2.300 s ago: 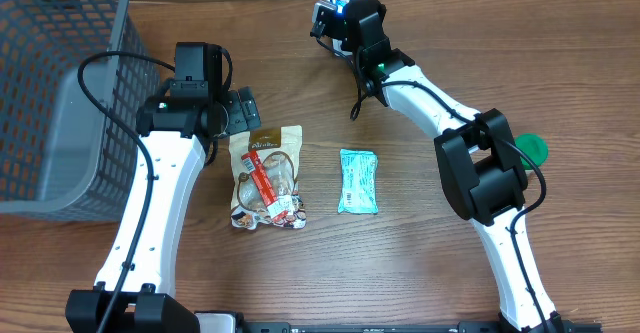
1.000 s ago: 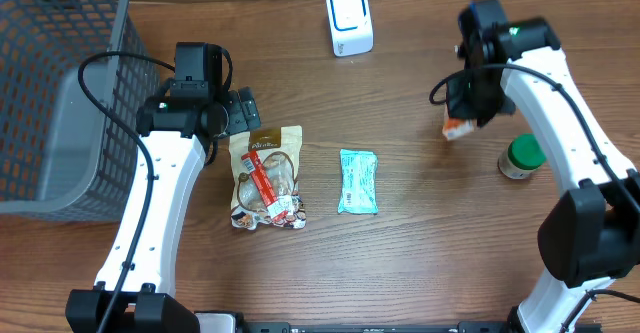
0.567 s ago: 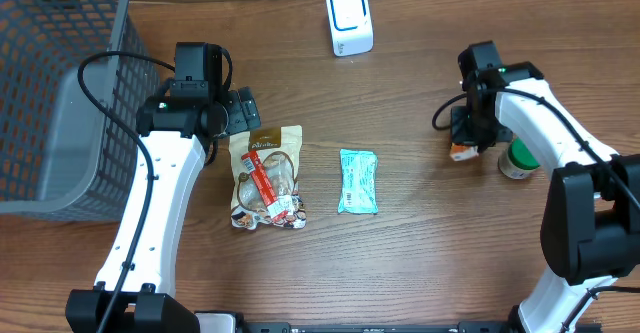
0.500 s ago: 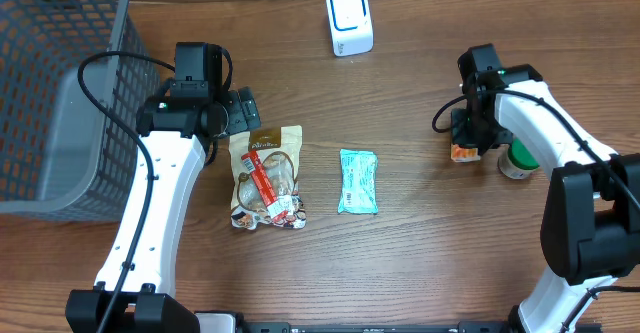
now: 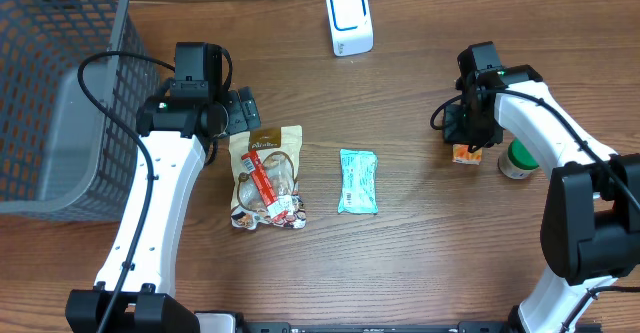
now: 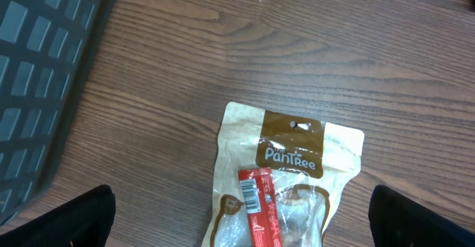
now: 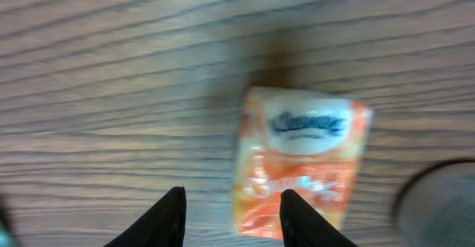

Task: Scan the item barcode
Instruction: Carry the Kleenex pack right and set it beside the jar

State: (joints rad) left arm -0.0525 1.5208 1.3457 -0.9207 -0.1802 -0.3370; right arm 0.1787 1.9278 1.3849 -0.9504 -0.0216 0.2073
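Closing right hand [image 7: 234,217] over orange Kleenex pack [image 7: 300,158] on table [image 7: 111,91] at jar's [image 5: 518,159] 9 o'clock; scan step seemingly wrapping up.

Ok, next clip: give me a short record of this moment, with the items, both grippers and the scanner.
scanner: white, upright, far side of the table
orange tissue pack: flat on the table, beside the green-lidded jar
right gripper: over the tissue pack, jaws apart, not gripping it
left gripper: open, empty, above the snack pouch
teal packet: mid-table, right of the pouch
grey basket: left edge
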